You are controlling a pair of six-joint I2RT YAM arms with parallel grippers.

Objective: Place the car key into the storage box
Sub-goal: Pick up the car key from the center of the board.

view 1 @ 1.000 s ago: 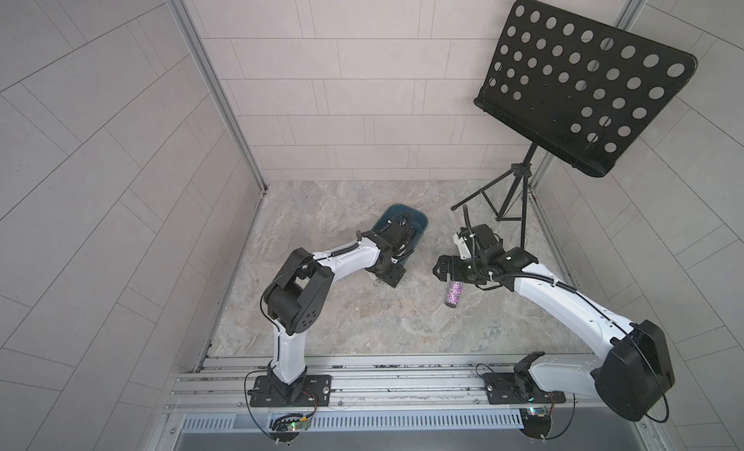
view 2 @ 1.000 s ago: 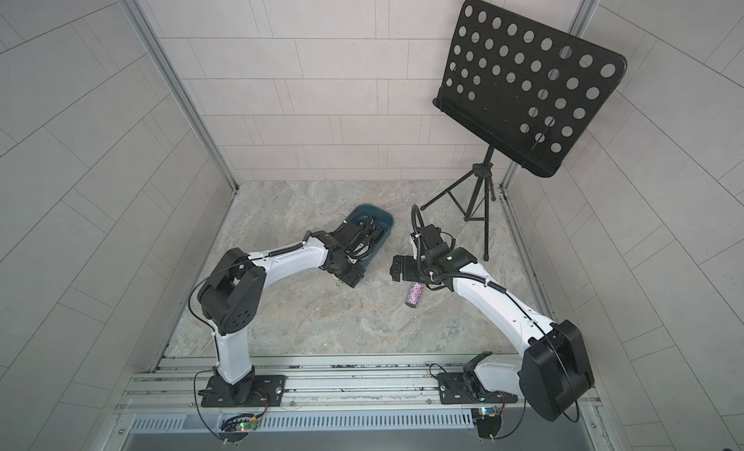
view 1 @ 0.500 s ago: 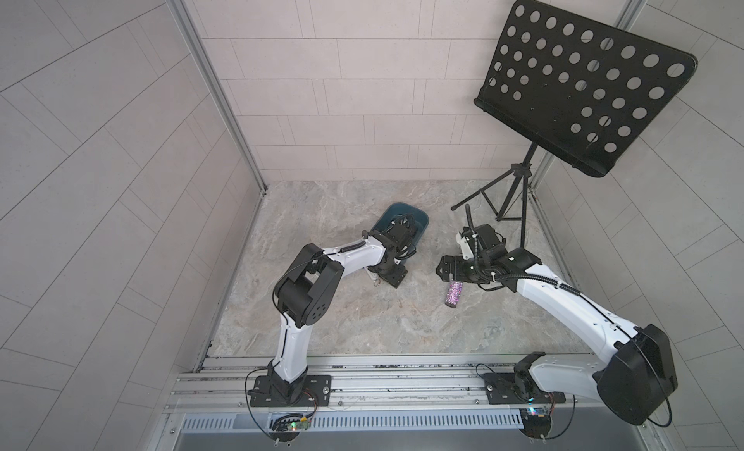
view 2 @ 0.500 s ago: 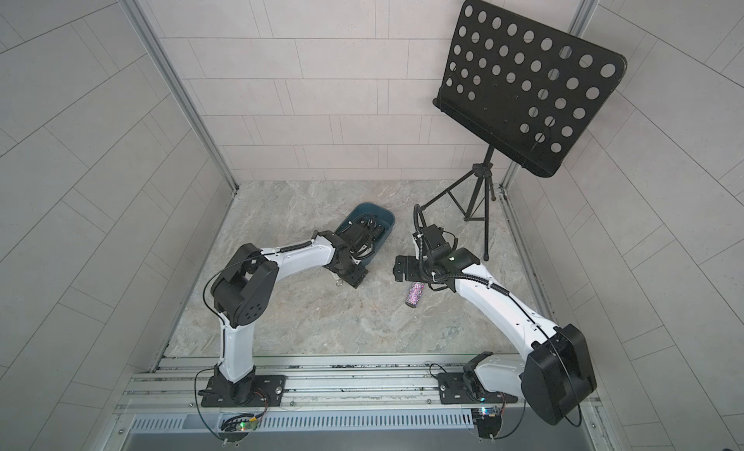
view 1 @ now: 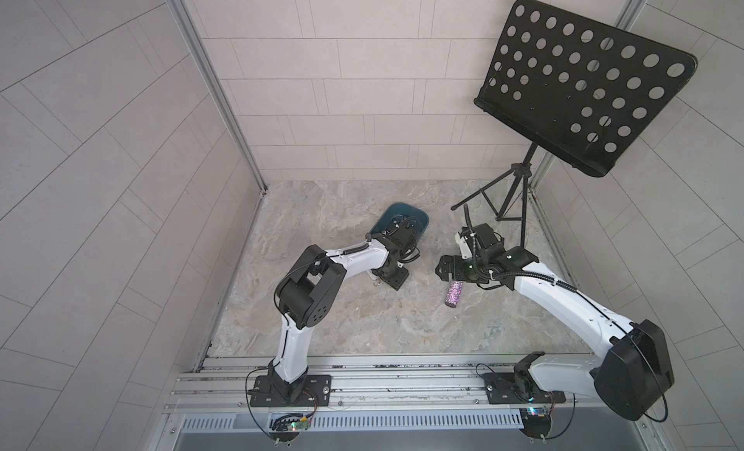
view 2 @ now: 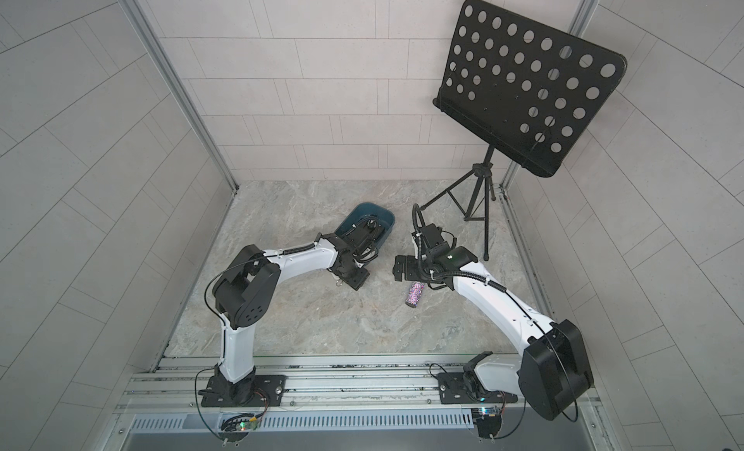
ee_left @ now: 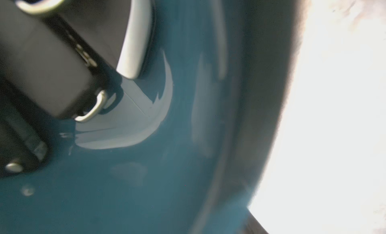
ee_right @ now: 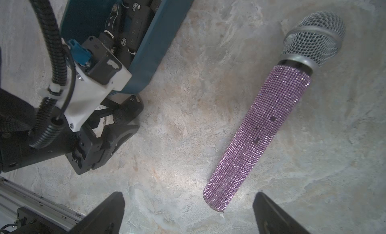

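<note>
The dark teal storage box (view 1: 396, 213) lies at the back middle of the stone table, and several black key fobs (ee_right: 133, 30) lie in it. In the right wrist view the black car key (ee_right: 128, 109) lies on the table just outside the box's near corner. My left gripper (ee_right: 134, 121) has a finger on each side of it, and a thin gap still shows. In both top views the gripper (view 1: 393, 276) hides the key, with only a metal ring (view 1: 376, 283) showing beside it. The left wrist view shows the box's inside (ee_left: 188, 159) from very close. My right gripper (ee_right: 188, 214) hangs open over the microphone.
A purple rhinestone microphone (ee_right: 269, 122) lies on the table under my right arm (view 1: 454, 292). A black music stand (view 1: 579, 86) rises at the back right, its tripod legs (view 1: 503, 203) on the table. A metal rail (view 1: 362, 380) runs along the front edge.
My left arm's elbow has swung a little towards the back and right, while its gripper stays by the box. The right arm has hardly moved.
</note>
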